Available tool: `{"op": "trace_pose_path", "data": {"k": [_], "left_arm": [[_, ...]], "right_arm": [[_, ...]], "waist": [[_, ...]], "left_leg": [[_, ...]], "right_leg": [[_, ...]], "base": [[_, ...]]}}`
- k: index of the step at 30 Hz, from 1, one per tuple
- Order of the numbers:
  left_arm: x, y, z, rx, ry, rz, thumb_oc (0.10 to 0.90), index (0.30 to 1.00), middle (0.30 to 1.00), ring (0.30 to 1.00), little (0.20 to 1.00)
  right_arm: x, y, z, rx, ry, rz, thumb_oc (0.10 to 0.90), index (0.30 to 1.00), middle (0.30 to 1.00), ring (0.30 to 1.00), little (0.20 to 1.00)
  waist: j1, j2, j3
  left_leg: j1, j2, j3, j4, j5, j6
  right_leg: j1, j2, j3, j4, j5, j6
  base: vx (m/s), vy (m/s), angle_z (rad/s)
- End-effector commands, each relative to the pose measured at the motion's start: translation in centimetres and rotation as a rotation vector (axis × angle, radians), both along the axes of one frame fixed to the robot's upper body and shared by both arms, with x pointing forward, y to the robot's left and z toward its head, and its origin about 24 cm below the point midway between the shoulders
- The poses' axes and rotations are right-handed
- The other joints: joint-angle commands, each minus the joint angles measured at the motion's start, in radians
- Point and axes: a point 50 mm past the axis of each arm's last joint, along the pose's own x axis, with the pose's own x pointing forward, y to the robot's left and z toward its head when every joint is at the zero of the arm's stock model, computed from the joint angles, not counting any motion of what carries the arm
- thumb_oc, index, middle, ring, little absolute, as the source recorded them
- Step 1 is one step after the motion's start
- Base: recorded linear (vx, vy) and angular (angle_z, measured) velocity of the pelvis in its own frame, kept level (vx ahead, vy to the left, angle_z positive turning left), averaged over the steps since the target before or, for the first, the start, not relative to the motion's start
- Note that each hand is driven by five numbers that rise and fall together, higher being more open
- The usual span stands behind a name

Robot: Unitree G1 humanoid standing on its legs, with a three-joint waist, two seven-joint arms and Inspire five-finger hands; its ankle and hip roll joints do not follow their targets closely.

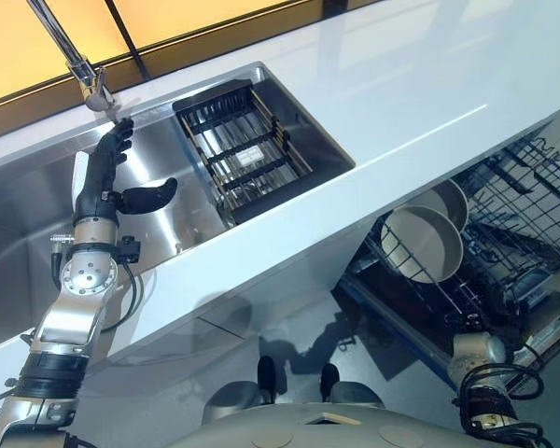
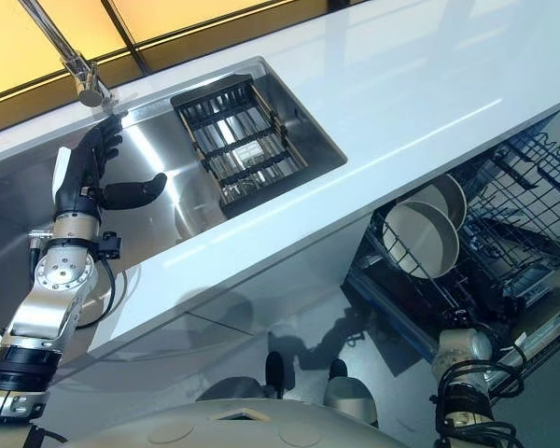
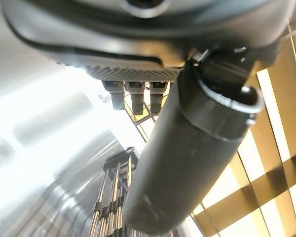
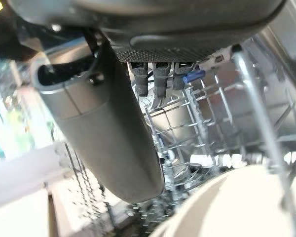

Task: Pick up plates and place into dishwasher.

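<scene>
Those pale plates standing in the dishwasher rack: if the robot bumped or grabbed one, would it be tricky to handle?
Probably somewhat. The plates look glossy and smooth, so likely slippery to dark fingers. They stand on edge between the rack wires, so a sideways push might tip one against its neighbour. They look rigid, likely ceramic, so knocks could chip them.

Sink brushed steel; counter glossy white; rack dark wire.

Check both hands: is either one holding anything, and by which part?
Nothing is held. The left hand hangs open over the sink; the right hand is open by the dishwasher rack.
</scene>
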Motion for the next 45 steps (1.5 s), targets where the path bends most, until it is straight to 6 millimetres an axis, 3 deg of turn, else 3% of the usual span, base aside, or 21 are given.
{"op": "trace_pose_path", "data": {"k": [1, 5, 9, 14, 16, 17, 20, 21, 22, 23, 27, 31, 35, 41, 45], "left_arm": [[1.0, 0.2, 3.8, 0.043, -0.181, 0.002, 0.8, 0.9, 0.9, 0.9, 0.9], [1.0, -0.2, 3.6, 0.037, -0.176, -0.004, 0.8, 0.9, 0.9, 0.9, 0.9], [1.0, -0.8, 3.2, 0.033, -0.172, -0.014, 0.8, 0.9, 0.9, 0.9, 0.9], [1.3, -1.4, 3.0, 0.03, -0.166, -0.023, 0.8, 0.9, 0.9, 0.9, 0.9], [1.6, -1.6, 3.0, 0.029, -0.161, -0.03, 0.8, 0.9, 0.9, 0.9, 0.9], [2.0, -1.8, 3.1, 0.03, -0.154, -0.04, 0.8, 0.9, 0.9, 0.9, 0.9], [2.5, -2.1, 3.2, 0.03, -0.15, -0.052, 0.8, 0.9, 0.9, 0.9, 0.9], [2.7, -2.4, 3.1, 0.03, -0.145, -0.057, 0.8, 0.9, 0.9, 0.9, 0.9], [2.9, -2.5, 3.1, 0.03, -0.143, -0.06, 0.8, 0.9, 0.9, 0.9, 0.9], [3.3, -2.6, 3.0, 0.032, -0.137, -0.068, 0.8, 0.9, 0.9, 0.9, 0.9], [3.9, -2.9, 2.9, 0.037, -0.125, -0.083, 0.8, 0.9, 0.9, 0.9, 0.9], [3.9, -2.7, 2.7, 0.037, -0.114, -0.093, 0.8, 0.9, 0.9, 0.9, 0.9], [3.7, -2.2, 2.5, 0.028, -0.104, -0.087, 0.8, 0.9, 0.9, 0.9, 0.9], [3.0, -2.0, 1.9, 0.015, -0.104, -0.057, 0.8, 0.9, 0.9, 0.9, 0.9], [2.2, -1.5, 1.6, 0.008, -0.114, -0.022, 0.8, 0.9, 0.9, 0.9, 0.9]], "right_arm": [[2.6, 2.5, 0.2, 0.126, -0.198, 0.078, 0.8, 0.9, 0.9, 0.9, 0.9], [5.0, 4.9, 1.1, 0.174, -0.341, 0.268, 0.8, 0.9, 0.9, 0.9, 0.9], [8.1, 8.5, 3.8, 0.185, -0.517, 0.566, 0.8, 0.9, 0.9, 0.9, 0.9], [10.5, 11.8, 7.1, 0.181, -0.713, 0.861, 0.8, 0.9, 0.9, 0.9, 0.9], [11.4, 13.3, 8.9, 0.181, -0.814, 0.99, 0.8, 0.9, 0.9, 0.9, 0.9], [12.5, 14.8, 11.1, 0.183, -0.913, 1.094, 0.8, 0.9, 0.9, 0.9, 0.9], [13.5, 17.1, 14.3, 0.202, -1.059, 1.202, 0.8, 0.9, 0.9, 0.9, 0.9], [13.9, 18.6, 16.2, 0.216, -1.149, 1.257, 0.8, 0.9, 0.9, 0.9, 0.9], [14.1, 19.4, 17.4, 0.224, -1.211, 1.286, 0.8, 0.9, 0.9, 0.9, 0.9], [14.2, 21.0, 19.9, 0.227, -1.331, 1.325, 0.8, 0.9, 0.9, 0.9, 0.9], [14.1, 22.6, 24.5, 0.176, -1.524, 1.306, 0.8, 0.9, 0.9, 0.9, 0.9], [13.8, 21.6, 26.9, -0.01, -1.567, 1.161, 0.8, 0.9, 0.9, 0.9, 0.9], [13.5, 19.2, 27.1, -0.152, -1.497, 0.969, 0.8, 0.9, 0.9, 0.9, 0.9], [11.8, 14.6, 26.0, -0.558, -1.212, 0.684, 0.8, 0.9, 0.9, 0.9, 0.9], [10.1, 10.3, 24.3, -0.843, -0.889, 0.441, 0.8, 0.9, 0.9, 0.9, 0.9]], "waist": [[0.033, 0.017, -0.059], [0.045, 0.018, -0.062], [0.062, 0.016, -0.062], [0.083, 0.008, -0.065], [0.095, 0.004, -0.067], [0.106, -0.002, -0.07], [0.12, -0.008, -0.072], [0.129, -0.011, -0.077], [0.134, -0.013, -0.077], [0.145, -0.016, -0.082], [0.164, -0.02, -0.092], [0.176, -0.022, -0.108], [0.171, -0.021, -0.114], [0.138, -0.016, -0.112], [0.103, -0.014, -0.104]], "left_leg": [[0.015, -0.055, 0.001, 0.007, -0.127, -0.004], [0.02, -0.057, -0.007, 0.007, -0.128, -0.004], [0.024, -0.059, -0.014, 0.007, -0.128, -0.003], [0.032, -0.059, -0.018, 0.006, -0.139, -0.004], [0.032, -0.061, -0.022, 0.006, -0.14, -0.003], [0.032, -0.061, -0.027, 0.008, -0.139, -0.004], [0.032, -0.063, -0.036, 0.011, -0.139, -0.004], [0.032, -0.065, -0.04, 0.012, -0.138, -0.004], [0.032, -0.066, -0.043, 0.013, -0.138, -0.003], [0.032, -0.069, -0.05, 0.015, -0.139, -0.002], [0.02, -0.075, -0.059, 0.02, -0.13, 0.0], [0.013, -0.078, -0.068, 0.017, -0.127, 0.004], [0.011, -0.079, -0.068, 0.017, -0.125, 0.008], [0.015, -0.077, -0.049, 0.015, -0.125, 0.012], [0.023, -0.073, -0.027, 0.009, -0.129, 0.011]], "right_leg": [[-0.09, 0.014, -0.02, 0.124, -0.067, 0.068], [-0.08, 0.01, -0.028, 0.114, -0.064, 0.066], [-0.07, 0.002, -0.044, 0.104, -0.062, 0.065], [-0.053, -0.006, -0.065, 0.09, -0.068, 0.069], [-0.048, -0.008, -0.073, 0.084, -0.067, 0.069], [-0.042, -0.01, -0.079, 0.079, -0.067, 0.067], [-0.035, -0.011, -0.087, 0.074, -0.068, 0.065], [-0.031, -0.011, -0.091, 0.071, -0.068, 0.062], [-0.028, -0.011, -0.094, 0.068, -0.068, 0.061], [-0.023, -0.011, -0.097, 0.064, -0.067, 0.059], [-0.024, -0.014, -0.104, 0.058, -0.059, 0.054], [-0.028, -0.014, -0.107, 0.059, -0.059, 0.053], [-0.035, -0.014, -0.099, 0.066, -0.058, 0.054], [-0.049, -0.012, -0.077, 0.079, -0.054, 0.06], [-0.06, -0.01, -0.056, 0.091, -0.054, 0.069]], "base": [[0.0, 0.0, 0.0], [0.01, 0.019, 0.03], [0.01, 0.004, 0.0], [0.02, 0.006, 0.0], [0.02, 0.007, 0.03], [0.03, 0.006, 0.08], [0.03, 0.0, 0.02], [0.05, 0.0, 0.01], [0.08, 0.005, 0.05], [0.0, 0.0, 0.0], [0.02, 0.015, -0.11], [0.02, 0.017, -0.02], [0.0, 0.006, 0.02], [-0.01, 0.015, 0.02], [-0.03, 0.032, 0.03]]}}
